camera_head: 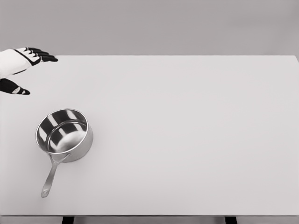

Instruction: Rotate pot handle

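Observation:
A shiny steel pot point(64, 135) stands upright on the white table point(187, 130), toward its front left. Its long handle point(50, 178) points toward the front edge, slightly leftward. My left hand point(25, 70) reaches in from the left edge, well behind the pot and apart from it. Its dark fingers point(43, 55) are spread and its thumb point(16, 89) is held apart, with nothing between them. The right arm does not show.
The table's far edge runs across the top of the view and its front edge lies just past the handle's tip. Two dark table legs point(67, 220) show below the front edge.

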Robot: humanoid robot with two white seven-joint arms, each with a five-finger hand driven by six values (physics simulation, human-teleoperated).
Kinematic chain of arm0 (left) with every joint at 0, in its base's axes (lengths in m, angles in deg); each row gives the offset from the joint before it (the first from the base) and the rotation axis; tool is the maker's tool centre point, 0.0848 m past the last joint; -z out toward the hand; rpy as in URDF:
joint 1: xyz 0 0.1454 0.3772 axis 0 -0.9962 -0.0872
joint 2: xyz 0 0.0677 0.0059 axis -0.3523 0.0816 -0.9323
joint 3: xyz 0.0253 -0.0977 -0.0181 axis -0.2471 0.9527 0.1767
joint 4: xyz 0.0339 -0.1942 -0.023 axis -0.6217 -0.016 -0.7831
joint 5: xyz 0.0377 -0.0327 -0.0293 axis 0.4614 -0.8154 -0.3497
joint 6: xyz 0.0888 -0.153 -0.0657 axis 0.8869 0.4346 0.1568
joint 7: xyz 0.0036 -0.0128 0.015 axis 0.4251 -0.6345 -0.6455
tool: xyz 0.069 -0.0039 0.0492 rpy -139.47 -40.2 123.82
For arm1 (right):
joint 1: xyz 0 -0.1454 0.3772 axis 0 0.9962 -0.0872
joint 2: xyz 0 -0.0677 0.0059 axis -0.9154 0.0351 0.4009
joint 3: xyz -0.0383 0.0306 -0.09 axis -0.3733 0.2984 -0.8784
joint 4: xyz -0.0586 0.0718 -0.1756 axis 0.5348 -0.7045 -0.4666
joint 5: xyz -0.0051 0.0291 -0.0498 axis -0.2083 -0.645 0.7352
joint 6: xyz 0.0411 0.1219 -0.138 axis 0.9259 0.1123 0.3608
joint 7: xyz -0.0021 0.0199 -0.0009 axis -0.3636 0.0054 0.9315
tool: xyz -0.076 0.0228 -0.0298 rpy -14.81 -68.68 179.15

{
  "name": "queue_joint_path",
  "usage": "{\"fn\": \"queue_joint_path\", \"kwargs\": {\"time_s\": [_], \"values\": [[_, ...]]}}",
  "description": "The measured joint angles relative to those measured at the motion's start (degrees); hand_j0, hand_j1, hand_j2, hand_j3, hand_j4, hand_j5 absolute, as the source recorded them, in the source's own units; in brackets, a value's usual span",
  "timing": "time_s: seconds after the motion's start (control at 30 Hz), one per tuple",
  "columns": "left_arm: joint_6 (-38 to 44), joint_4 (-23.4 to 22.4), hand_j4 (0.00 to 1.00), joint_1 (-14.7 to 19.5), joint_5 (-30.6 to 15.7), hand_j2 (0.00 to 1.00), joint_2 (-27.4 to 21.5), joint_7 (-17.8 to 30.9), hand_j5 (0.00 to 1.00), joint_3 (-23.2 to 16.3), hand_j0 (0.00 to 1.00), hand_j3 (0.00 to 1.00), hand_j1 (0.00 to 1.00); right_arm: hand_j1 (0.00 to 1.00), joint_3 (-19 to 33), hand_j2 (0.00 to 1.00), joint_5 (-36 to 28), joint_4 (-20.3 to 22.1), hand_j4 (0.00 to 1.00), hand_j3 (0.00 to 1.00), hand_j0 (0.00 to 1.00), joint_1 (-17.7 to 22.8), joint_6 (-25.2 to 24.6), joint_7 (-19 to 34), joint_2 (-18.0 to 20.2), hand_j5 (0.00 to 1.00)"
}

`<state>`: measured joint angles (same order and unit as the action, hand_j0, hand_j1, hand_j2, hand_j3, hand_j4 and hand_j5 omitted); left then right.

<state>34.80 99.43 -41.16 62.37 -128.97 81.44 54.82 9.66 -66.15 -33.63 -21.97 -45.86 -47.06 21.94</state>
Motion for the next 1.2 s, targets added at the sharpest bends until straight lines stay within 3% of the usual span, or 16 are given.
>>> {"fn": "queue_joint_path", "kwargs": {"time_s": [0.2, 0.33, 0.37, 0.43, 0.5, 0.6, 0.7, 0.83, 0.93, 1.1, 1.2], "values": [[-0.02, 0.92, 1.00, 0.09, 0.57, 1.00, 0.44, 0.51, 1.00, -0.35, 1.00, 1.00, 1.00, 1.00, 0.03, 1.00, -0.06, -0.41, 1.00, 1.00, 1.00, 0.44, -0.37, 0.00, 0.00, 1.00], [-0.03, 10.20, 1.00, 0.18, 0.40, 1.00, 0.08, 2.57, 1.00, -0.42, 1.00, 1.00, 1.00, 1.00, 0.01, 1.00, -0.07, -0.49, 1.00, 1.00, 1.00, 0.44, -0.43, 0.00, 0.00, 1.00], [-0.01, 12.82, 1.00, 0.96, 0.23, 1.00, 0.01, 3.08, 1.00, -0.45, 1.00, 1.00, 1.00, 1.00, 0.02, 1.00, -0.07, -0.50, 1.00, 1.00, 1.00, 0.44, -0.44, 0.00, 0.00, 1.00], [-0.15, 16.01, 1.00, 7.86, -0.05, 1.00, -0.14, 3.86, 1.00, -1.95, 1.00, 1.00, 1.00, 1.00, 0.03, 1.00, -0.07, -0.51, 1.00, 1.00, 1.00, 0.44, -0.45, 0.00, 0.00, 1.00], [0.10, 17.64, 1.00, 12.39, -1.55, 1.00, -0.36, 4.19, 1.00, -6.06, 1.00, 1.00, 1.00, 1.00, 0.02, 1.00, -0.07, -0.51, 1.00, 1.00, 1.00, 0.44, -0.45, 0.00, 0.00, 1.00], [0.01, 18.73, 1.00, 14.15, -2.54, 1.00, 0.94, 4.51, 1.00, -11.21, 1.00, 1.00, 1.00, 1.00, 0.04, 1.00, -0.08, -0.52, 1.00, 1.00, 1.00, 0.44, -0.45, 0.00, 0.00, 1.00], [0.07, 19.12, 1.00, 21.79, -4.19, 1.00, 3.33, 4.62, 1.00, -18.13, 1.00, 1.00, 1.00, 1.00, 0.02, 1.00, -0.07, -0.52, 1.00, 1.00, 1.00, 0.44, -0.46, 0.00, 0.00, 1.00], [0.33, 19.29, 1.00, 25.21, -6.93, 1.00, 8.06, 4.69, 1.00, -27.98, 1.00, 1.00, 1.00, 1.00, 0.02, 1.00, -0.09, -0.52, 1.00, 1.00, 1.00, 0.44, -0.45, 0.00, 0.00, 1.00], [0.67, 19.35, 1.00, 30.23, -12.94, 1.00, 9.75, 4.32, 1.00, -35.69, 1.00, 1.00, 1.00, 1.00, 0.01, 1.00, -0.08, -0.52, 1.00, 1.00, 1.00, 0.44, -0.46, 0.00, 0.00, 1.00], [0.52, 19.42, 1.00, 37.00, -26.86, 1.00, 6.26, 1.18, 1.00, -51.17, 1.00, 1.00, 1.00, 1.00, 0.01, 1.00, -0.07, -0.52, 1.00, 1.00, 1.00, 0.44, -0.46, 0.00, 0.00, 1.00], [0.18, 19.42, 1.00, 39.64, -30.34, 1.00, 3.54, 0.66, 1.00, -58.31, 1.00, 1.00, 1.00, 1.00, 0.02, 1.00, -0.07, -0.52, 1.00, 1.00, 1.00, 0.44, -0.46, 0.00, 0.00, 1.00]]}}
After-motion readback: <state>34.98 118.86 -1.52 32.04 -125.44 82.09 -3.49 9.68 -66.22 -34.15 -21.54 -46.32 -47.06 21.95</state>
